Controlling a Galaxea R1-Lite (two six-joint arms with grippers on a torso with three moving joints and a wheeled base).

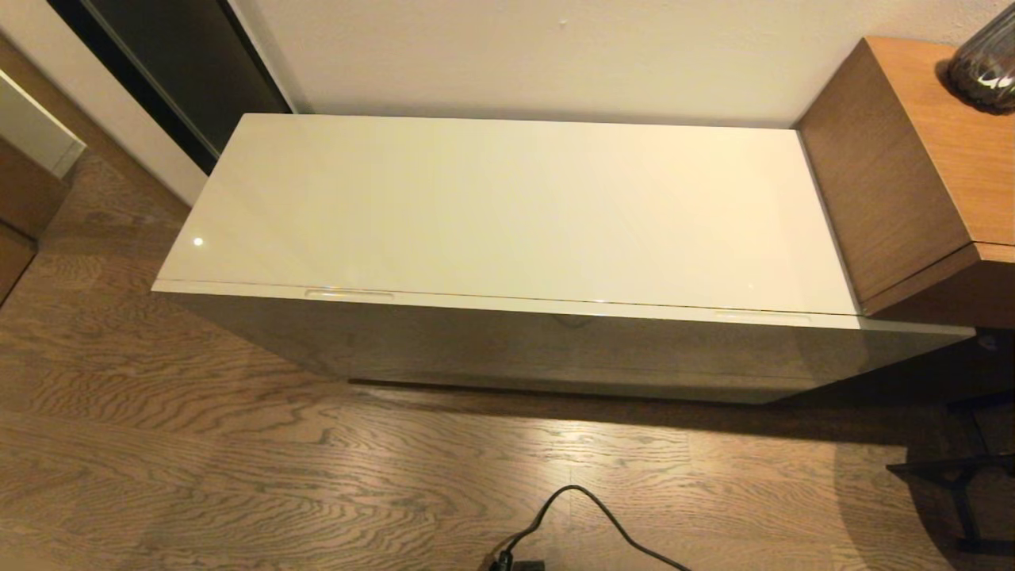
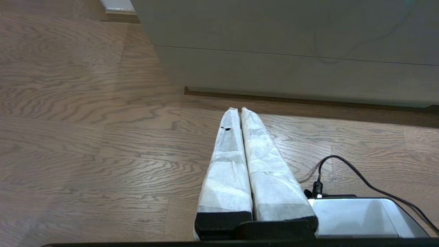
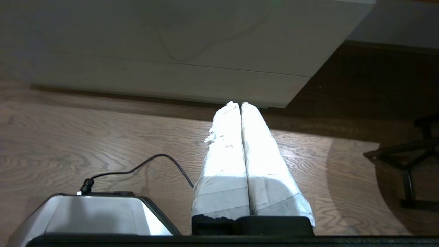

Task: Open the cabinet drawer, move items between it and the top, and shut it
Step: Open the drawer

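The left gripper [image 2: 239,110] hangs low over the wooden floor [image 2: 85,137], its two white-wrapped fingers [image 2: 228,161] pressed together along their whole length and holding nothing; the right gripper [image 3: 239,104] is in the same posture, fingers flush against each other and empty. Both point toward the foot of the low cabinet [image 1: 555,357], which suggests the arms are parked at rest beside the robot's grey base [image 2: 356,216] and that no reach has begun. Just beyond the fingertips, each wrist view shows the cabinet's glossy front crossed by a thin horizontal seam, and the dark gap under the plinth. The cabinet drawer [image 1: 547,304] appears fully shut: its front edge lies flush under the top [image 1: 507,206], and the two slim recesses [image 1: 349,293] along that edge look like the likely places to hook a finger. The head view alone shows this upper face: a bare cream slab with neither slippers nor tissue pack on it, so the items are probably inside the drawer, though that cannot be seen. It also shows the taller brown unit [image 1: 896,159] touching the cabinet's right end, with a dark vase [image 1: 983,63] on it, and neither arm. The wrist views show the grippers, the lower front panel and a black cable [image 3: 144,164] trailing on the floor; the right one adds a dark metal stand [image 3: 408,164] off to that side.
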